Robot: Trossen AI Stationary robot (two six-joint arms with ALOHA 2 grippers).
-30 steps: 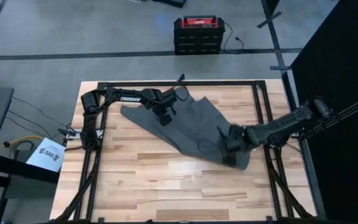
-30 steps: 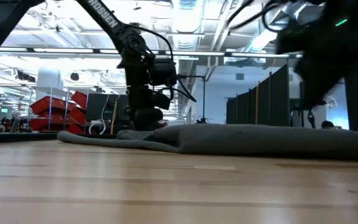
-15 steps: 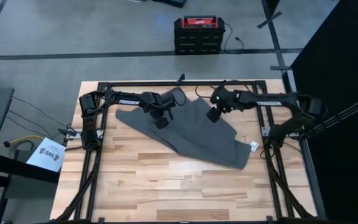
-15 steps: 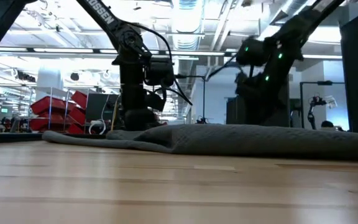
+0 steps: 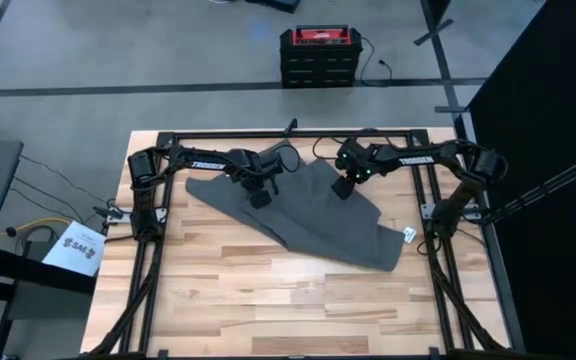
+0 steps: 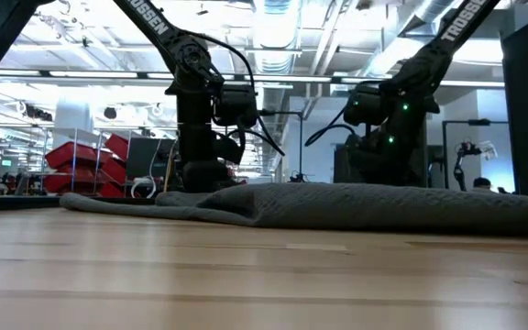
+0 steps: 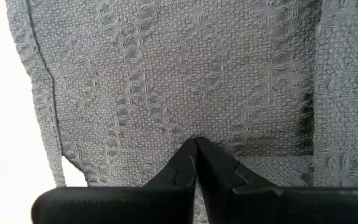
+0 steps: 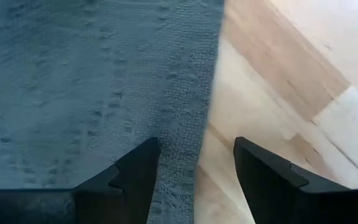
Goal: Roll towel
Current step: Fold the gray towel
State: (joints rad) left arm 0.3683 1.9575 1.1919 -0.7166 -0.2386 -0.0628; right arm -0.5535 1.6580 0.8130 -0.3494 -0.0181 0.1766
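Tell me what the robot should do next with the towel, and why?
Probably lower the right pincer and pinch the towel edge. Its fingers are open, straddling that edge over the table, while the left pincer is already shut on the cloth. Then both hold the far side, ready to roll.

The towel [image 5: 303, 215] lies spread on the desk [image 5: 228, 300], running diagonally under both arms. The left end effector [image 5: 259, 196] sits on the cloth's far left part, fingers together on a pinch of fabric. The right end effector [image 5: 342, 188] hangs just right of it, fingers spread astride the towel's far right edge, cloth to one side, bare desk to the other. The towel's tag [image 5: 409, 234] lies near and right of that end effector, at the cloth's near corner.
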